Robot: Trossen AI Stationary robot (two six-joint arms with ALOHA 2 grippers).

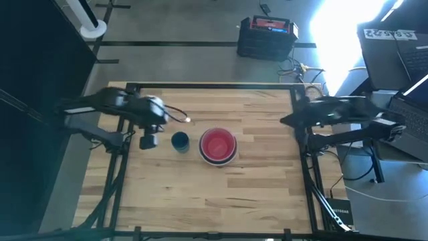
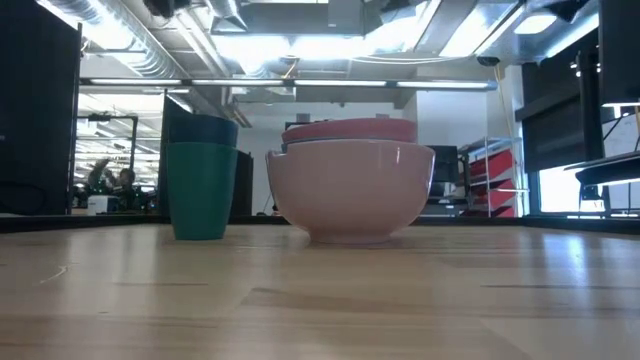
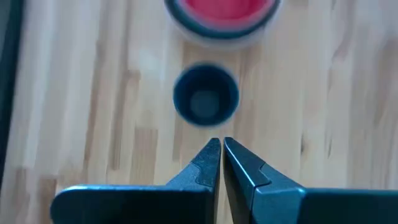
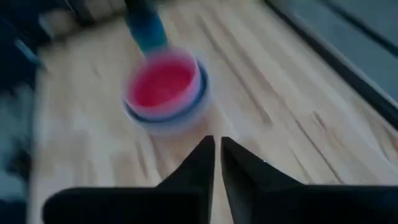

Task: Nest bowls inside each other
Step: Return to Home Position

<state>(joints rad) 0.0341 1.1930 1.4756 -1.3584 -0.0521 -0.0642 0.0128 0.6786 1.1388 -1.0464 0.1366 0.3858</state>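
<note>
A wide white bowl [image 2: 350,195] stands on its base mid-table. Other bowls are nested in it, with a pink rim [image 2: 350,130] on top and a red inside [image 1: 217,142]. Just left of it stands a tall, narrow teal-green cup [image 2: 203,190] with a navy one [image 2: 205,130] set in it, seen from above as a dark blue ring [image 3: 205,102]. My left gripper [image 3: 221,144] is shut, above the table to the left of the narrow cup [image 1: 180,141], holding nothing. My right gripper [image 4: 217,144] is shut and bare, drawn back at the table's right edge, pointing toward the stack [image 4: 166,90].
The wooden tabletop [image 1: 221,194] lies bare around the two stacks. A black crate [image 1: 266,37] and cables sit on the floor beyond the far edge. A laptop [image 1: 408,67] stands off the right side.
</note>
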